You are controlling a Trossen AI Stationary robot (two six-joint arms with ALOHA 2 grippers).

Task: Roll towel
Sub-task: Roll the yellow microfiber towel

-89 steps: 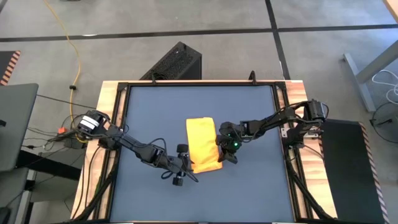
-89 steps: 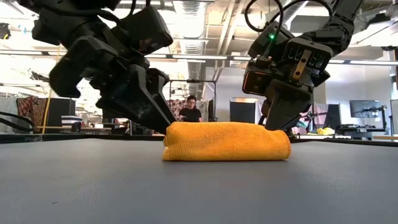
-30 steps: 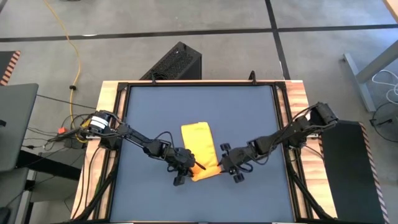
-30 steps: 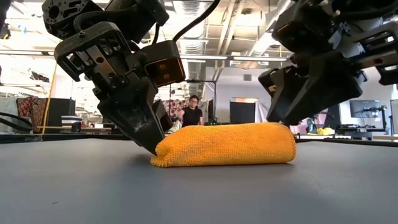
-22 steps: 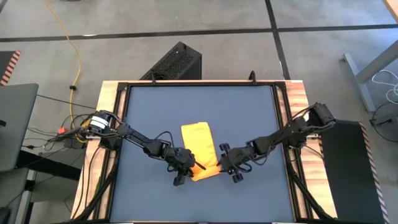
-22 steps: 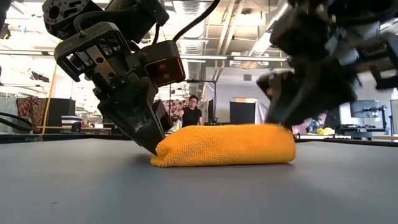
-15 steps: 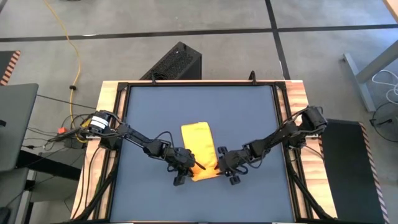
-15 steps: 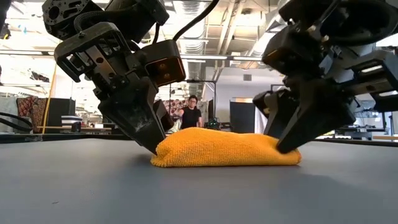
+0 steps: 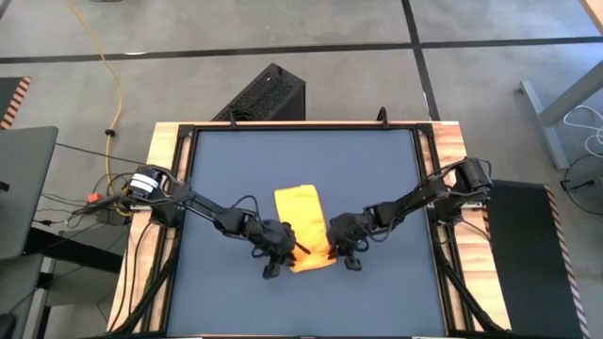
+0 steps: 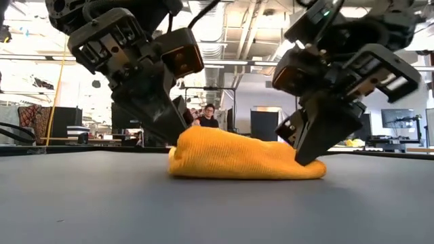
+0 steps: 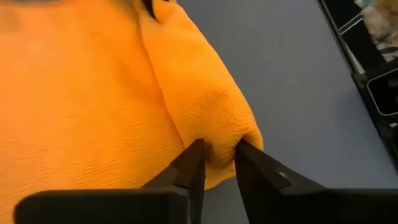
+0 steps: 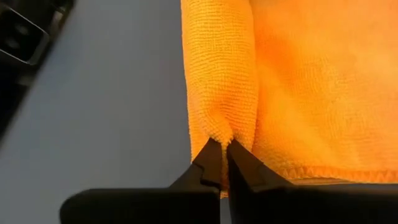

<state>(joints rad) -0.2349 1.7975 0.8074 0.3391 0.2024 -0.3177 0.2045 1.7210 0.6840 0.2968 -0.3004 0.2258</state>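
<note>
**Both arms pinch near towel edge to start the roll**

Towel (image 9: 303, 228) lies folded lengthways near the middle of the dark blue counter (image 9: 377, 169), a bit toward the near side. Yellow-orange, soft, plain. Its near end is bunched up into a hump; in the low view the left side of the hump (image 10: 203, 146) sits higher than the right.

Left gripper (image 9: 285, 250) is at the towel's near-left corner, fingers (image 11: 193, 163) almost closed, pinching a fold of cloth between them. Right gripper (image 9: 345, 247) is at the near-right corner, fingers (image 12: 210, 163) nearly together, also nipping a fold of the edge. Both tips are low, close to the counter.

Step in hand, as I judge it: lift the near edge and turn it over onto the flat part to begin rolling away from the near side. To do it well: keep both pinches firm, raise both corners to equal height, move the two arms together at one pace so the roll stays straight, not cone-shaped. The left side looks higher now, so level it. Keep the turn tight and low; soft cloth sags between the grips. Risk: a thin pinch slips out, or the whole towel drags instead of rolling.

Containers: none seen on the counter.
</note>
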